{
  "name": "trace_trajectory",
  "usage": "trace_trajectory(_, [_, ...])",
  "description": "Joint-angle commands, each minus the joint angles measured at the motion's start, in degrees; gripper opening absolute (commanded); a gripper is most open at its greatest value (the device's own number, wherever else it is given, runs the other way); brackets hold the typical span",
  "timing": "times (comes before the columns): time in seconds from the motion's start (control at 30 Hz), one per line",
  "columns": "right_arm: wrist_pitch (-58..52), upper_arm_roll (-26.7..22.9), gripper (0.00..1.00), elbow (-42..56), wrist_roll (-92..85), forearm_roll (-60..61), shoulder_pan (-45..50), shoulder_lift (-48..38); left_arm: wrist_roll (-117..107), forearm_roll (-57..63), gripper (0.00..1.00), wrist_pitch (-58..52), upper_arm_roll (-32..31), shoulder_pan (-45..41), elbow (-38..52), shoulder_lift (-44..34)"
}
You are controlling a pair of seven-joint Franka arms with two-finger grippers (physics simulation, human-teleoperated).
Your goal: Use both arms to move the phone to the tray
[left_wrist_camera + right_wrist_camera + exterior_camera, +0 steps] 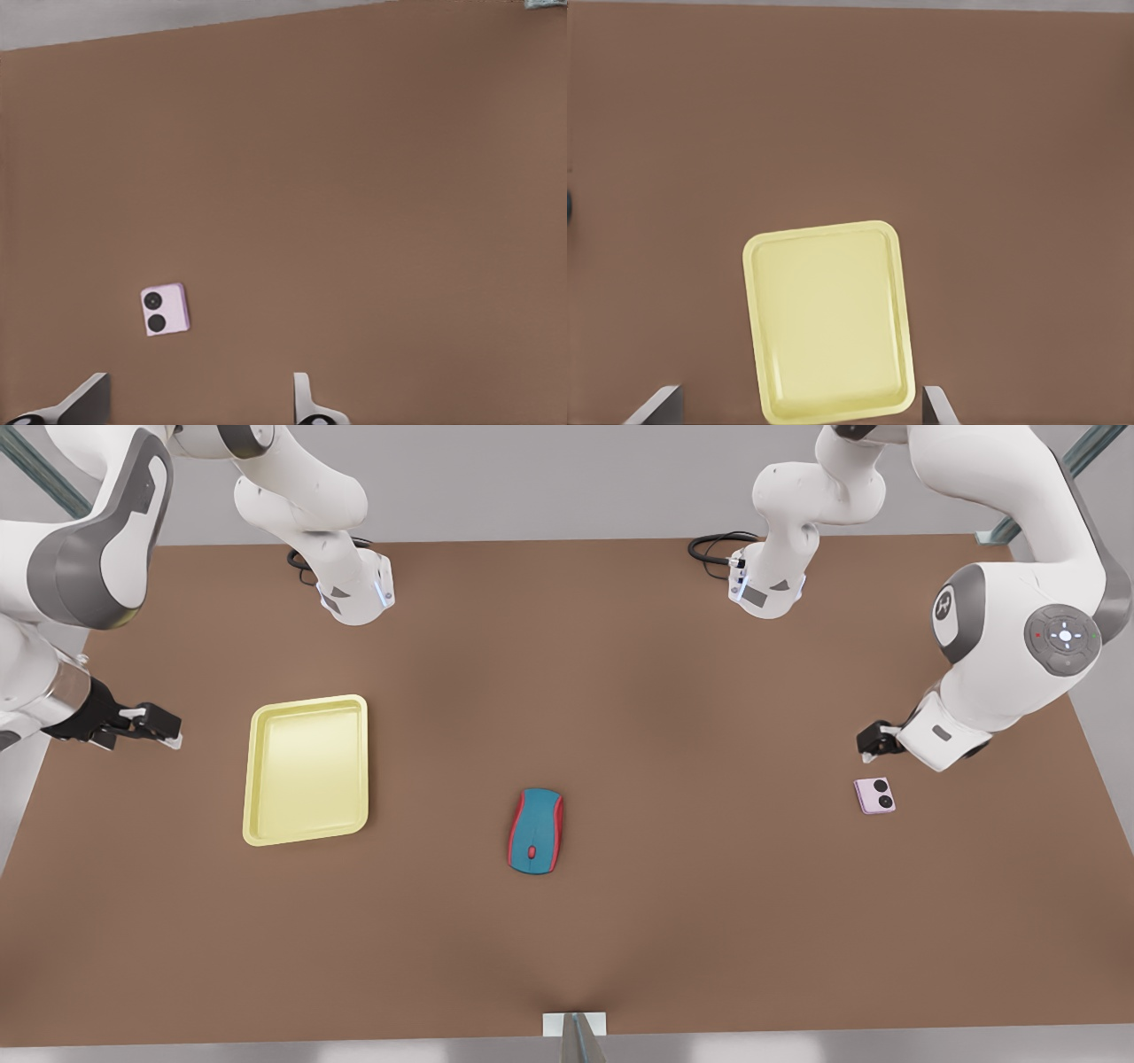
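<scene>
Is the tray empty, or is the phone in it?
Empty: the tray holds nothing; the phone lies on the table, far off.

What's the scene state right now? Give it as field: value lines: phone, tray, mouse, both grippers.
phone: pale pink phone flat on the table, lenses up, at the front view's right, not held
tray: yellow tray at the front view's left, nothing in it
mouse: teal-and-red mouse between tray and phone, touching neither
left gripper: left gripper near the phone, jaws open
right gripper: right gripper beside the tray, jaws open
progress: phone not yet picked up
</scene>
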Motion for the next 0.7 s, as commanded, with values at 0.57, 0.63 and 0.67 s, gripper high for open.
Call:
trace_trajectory(0.57, [-2.15, 0.01, 1.00, 0.11, -2.94, -0.60, 0.20, -0.26, 44.03, -15.82, 1.00, 53.88, 14.87, 4.22, -33.91, 12.43])
trace_trajectory(0.63, [-2.15, -0.08, 1.00, 0.11, -2.94, -0.33, 0.11, -0.61, 44.12, -15.82, 1.00, 56.52, 14.87, 4.84, -36.02, 13.58])
trace_trajectory(0.67, [-2.15, -0.08, 1.00, 0.11, -2.94, -0.16, 0.02, -0.61, 44.12, -15.91, 1.00, 56.61, 14.87, 4.84, -36.10, 14.02])
